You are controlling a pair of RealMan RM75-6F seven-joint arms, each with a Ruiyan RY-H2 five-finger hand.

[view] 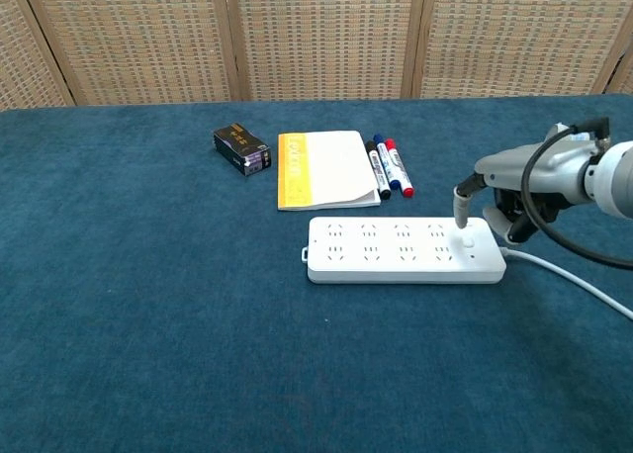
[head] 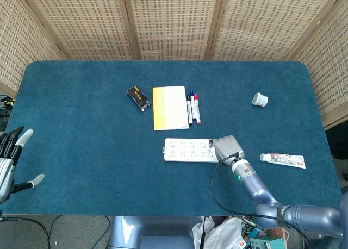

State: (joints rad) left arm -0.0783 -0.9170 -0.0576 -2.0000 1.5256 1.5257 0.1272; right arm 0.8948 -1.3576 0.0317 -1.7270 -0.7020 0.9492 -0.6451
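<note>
A white power strip (head: 187, 149) (view: 391, 251) lies mid-table, its white cable (view: 579, 288) trailing off to the right. My right hand (head: 228, 148) (view: 519, 176) hovers over the strip's right end. One finger (view: 461, 202) points down just above the strip, beside the round switch (view: 469, 241); the other fingers are curled in and hold nothing. My left hand (head: 10, 161) hangs over the table's left end with its fingers spread, empty, and shows only in the head view.
Behind the strip lie a yellow-edged notebook (head: 170, 107) (view: 326, 169), three markers (head: 193, 107) (view: 391, 168) and a black box (head: 138, 98) (view: 241, 147). A small white cup (head: 260, 100) and a toothpaste tube (head: 283, 160) sit to the right. Wicker screens surround the blue-carpeted table (head: 81, 129).
</note>
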